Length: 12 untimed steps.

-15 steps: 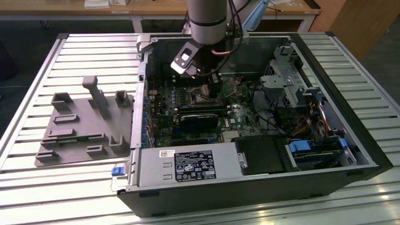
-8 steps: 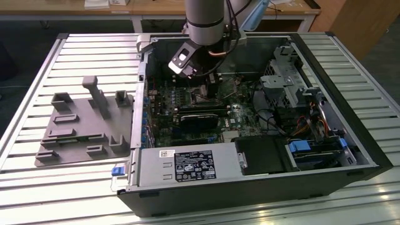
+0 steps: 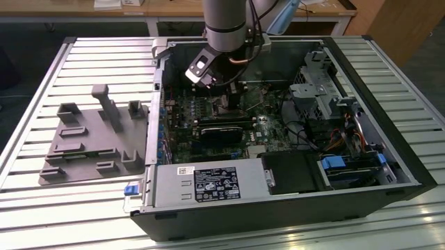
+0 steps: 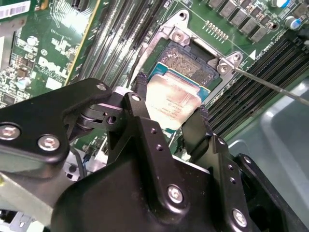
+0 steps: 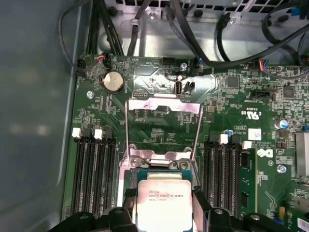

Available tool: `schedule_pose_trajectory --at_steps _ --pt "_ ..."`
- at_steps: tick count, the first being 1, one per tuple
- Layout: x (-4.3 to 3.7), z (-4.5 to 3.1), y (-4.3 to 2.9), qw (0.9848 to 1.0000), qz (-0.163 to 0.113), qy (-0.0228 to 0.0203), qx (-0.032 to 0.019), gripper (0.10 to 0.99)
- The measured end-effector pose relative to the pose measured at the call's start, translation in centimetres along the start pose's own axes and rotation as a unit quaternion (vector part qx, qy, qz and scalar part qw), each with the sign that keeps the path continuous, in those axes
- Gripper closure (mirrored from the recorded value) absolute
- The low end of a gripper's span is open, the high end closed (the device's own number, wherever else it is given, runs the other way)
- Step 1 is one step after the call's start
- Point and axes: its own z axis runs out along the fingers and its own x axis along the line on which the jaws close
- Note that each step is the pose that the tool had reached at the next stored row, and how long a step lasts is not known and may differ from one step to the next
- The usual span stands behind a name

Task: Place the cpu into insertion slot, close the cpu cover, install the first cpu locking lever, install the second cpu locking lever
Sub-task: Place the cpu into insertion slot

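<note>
My gripper (image 4: 171, 94) is shut on the cpu (image 4: 175, 102), a pale silvery square chip gripped by two opposite edges between black fingers (image 4: 139, 81). It hangs slightly tilted over the insertion slot (image 4: 187, 62), whose dark contact field and silver rim show just past the chip. In the first wrist view the cpu (image 5: 161, 200) sits between the fingertips of the gripper (image 5: 162, 195), and the cpu cover (image 5: 164, 102), a thin silver frame, is swung open, back from the slot. In the exterior view the gripper (image 3: 220, 95) reaches down inside the open computer case.
Long black memory slots (image 5: 91, 174) flank the socket on both sides. A thin locking lever wire (image 4: 270, 87) sticks out beside the slot. Cables (image 5: 193, 29) hang along the case wall. A grey fixture tray (image 3: 90, 140) lies on the exterior view's left of the case (image 3: 278, 213).
</note>
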Motion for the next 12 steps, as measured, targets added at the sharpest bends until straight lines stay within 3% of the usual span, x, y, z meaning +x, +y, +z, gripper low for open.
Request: schedule_pose_trajectory --at_steps 12 --pt "0.28 1.07 -0.72 1.0000 0.008 -0.0010 -0.0001 0.545"
